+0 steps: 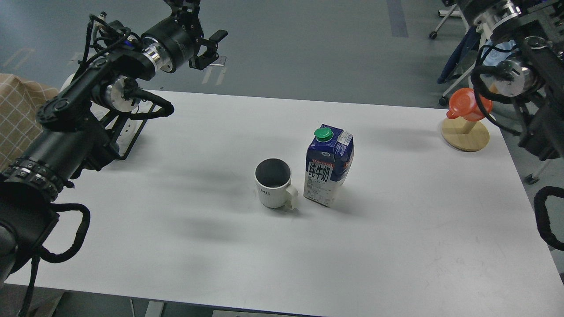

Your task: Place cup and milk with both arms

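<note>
White worktop [396, 229] carries the cup [273, 184] just left of the milk [328, 165] at centre; with the left pincer [210, 47] raised, empty, spread wide, and the right out of view, reaching both risks toppling the tall carton onto its close neighbour.

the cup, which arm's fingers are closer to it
Left. The left gripper hangs up and to the left of the cup, beyond the table's far edge; the right arm's fingers are out of view.

Matt white table [396, 229], ribbed ceramic cup [274, 182], glossy printed-card milk [328, 167], orange plastic cup [468, 105] on wooden stand [465, 134].
</note>
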`<state>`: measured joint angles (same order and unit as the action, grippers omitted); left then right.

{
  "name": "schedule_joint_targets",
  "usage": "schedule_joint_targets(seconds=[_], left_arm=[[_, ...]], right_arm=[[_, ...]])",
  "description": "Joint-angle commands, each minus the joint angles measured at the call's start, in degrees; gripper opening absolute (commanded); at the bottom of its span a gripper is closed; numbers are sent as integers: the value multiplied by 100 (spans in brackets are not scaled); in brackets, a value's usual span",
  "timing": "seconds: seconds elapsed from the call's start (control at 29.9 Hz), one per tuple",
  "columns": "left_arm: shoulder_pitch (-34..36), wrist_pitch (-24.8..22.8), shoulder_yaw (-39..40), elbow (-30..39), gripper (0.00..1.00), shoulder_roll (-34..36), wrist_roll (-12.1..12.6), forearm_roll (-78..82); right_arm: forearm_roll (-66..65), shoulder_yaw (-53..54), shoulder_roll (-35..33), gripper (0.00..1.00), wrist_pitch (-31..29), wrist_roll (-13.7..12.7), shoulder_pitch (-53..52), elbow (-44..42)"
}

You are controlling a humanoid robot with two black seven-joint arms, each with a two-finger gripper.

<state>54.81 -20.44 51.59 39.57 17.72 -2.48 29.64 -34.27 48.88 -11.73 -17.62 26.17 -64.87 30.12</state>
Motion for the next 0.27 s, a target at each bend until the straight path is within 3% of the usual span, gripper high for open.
schedule_joint_targets(seconds=[0.0, 0.1, 0.13, 0.23], left_arm=[[-32, -170, 17, -108, 98, -49, -77, -37], [-119, -574, 70, -169, 98, -189, -402, -203], [-224, -636, 79, -213, 98, -242, -568, -256], [-287, -636, 149, -231, 98, -321, -763, -274]], right_arm=[[342, 42, 399, 100, -75, -121, 123, -296], [368, 77, 549, 100, 12, -51, 228, -305], [368, 130, 593, 100, 4, 2, 307, -305], [368, 165, 602, 100, 12, 38, 369, -305]])
